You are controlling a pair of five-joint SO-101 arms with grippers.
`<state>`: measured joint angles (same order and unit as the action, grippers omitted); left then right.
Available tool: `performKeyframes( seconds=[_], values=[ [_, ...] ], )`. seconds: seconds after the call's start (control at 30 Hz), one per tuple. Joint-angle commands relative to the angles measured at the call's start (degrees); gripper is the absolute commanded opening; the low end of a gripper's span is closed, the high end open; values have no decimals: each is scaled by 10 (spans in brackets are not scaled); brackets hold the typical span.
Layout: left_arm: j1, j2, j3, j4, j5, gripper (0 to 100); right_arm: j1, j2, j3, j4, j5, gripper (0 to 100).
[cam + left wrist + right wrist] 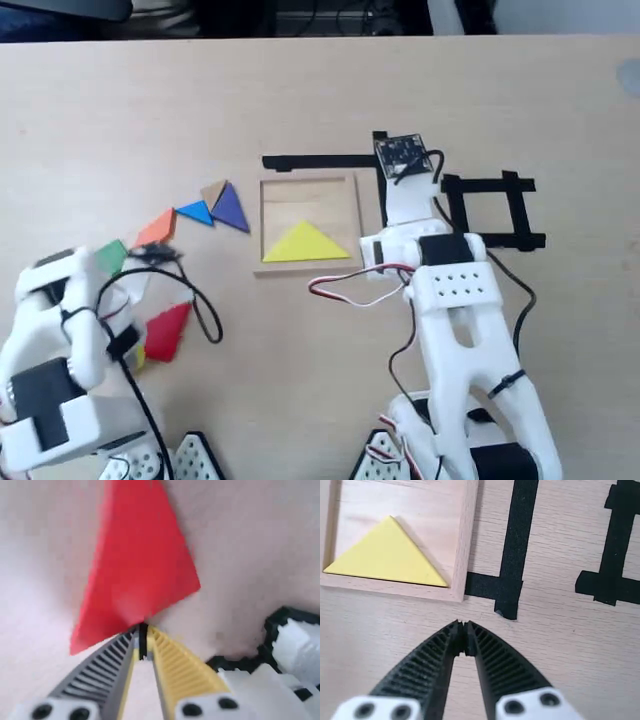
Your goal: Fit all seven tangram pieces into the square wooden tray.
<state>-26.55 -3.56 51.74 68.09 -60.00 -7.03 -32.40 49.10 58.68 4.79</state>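
Tangram pieces [155,228] lie mostly loose on the left half of a pale wooden surface [300,90], which we see from above. At far left the white left arm [50,340] bends low over the surface. The left claw [143,639] has one grey jaw and one yellow jaw. It is closed down to a thin dark slit, and its tips meet one edge of a red triangle [135,565]. The triangle's face lies ahead of the tips, not between them.

Farther from the arms, a loose row of pieces runs rightward. First comes a green piece [110,258], partly behind the left arm, then an orange piece [155,228] and a small blue triangle [195,212]. A tan triangle [212,190] and a purple triangle [231,207] follow, close together.

Just right of these sits the square wooden tray [300,268]. A yellow triangle [304,243] lies inside it, its long side along the rim nearest the arms.

The right arm [455,300] stretches over the surface to the right of the tray. The right claw [463,626] is fully closed and holds nothing. It sits just off the tray's near right corner, beside strips of black tape [517,540].
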Motion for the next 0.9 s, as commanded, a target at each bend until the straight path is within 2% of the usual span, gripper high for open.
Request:
performKeyframes(
  seconds=[0.0,0.13,0.27,0.37,0.5,0.63,0.73,0.87],
  values=[
    [84,10,-37,-54,55,30,-7,0,-1,-9,4,14],
    [181,10,-52,-54,69,30,-7,0,-1,-9,4,14],
    [222,10,-94,-83,142,30,-7,0,-1,-10,12,14],
    [220,10,-115,-102,178,30,-5,-1,-1,-10,18,12],
    [188,4,-123,-95,184,30,4,-2,-2,-10,15,12],
    [141,3,-191,4,184,30,33,-3,-11,-11,-14,12],
    [134,3,-232,62,201,30,51,-3,-19,-11,-32,12],
    [142,-36,-200,3,282,30,62,-3,-21,-11,-38,12]
  ],
)
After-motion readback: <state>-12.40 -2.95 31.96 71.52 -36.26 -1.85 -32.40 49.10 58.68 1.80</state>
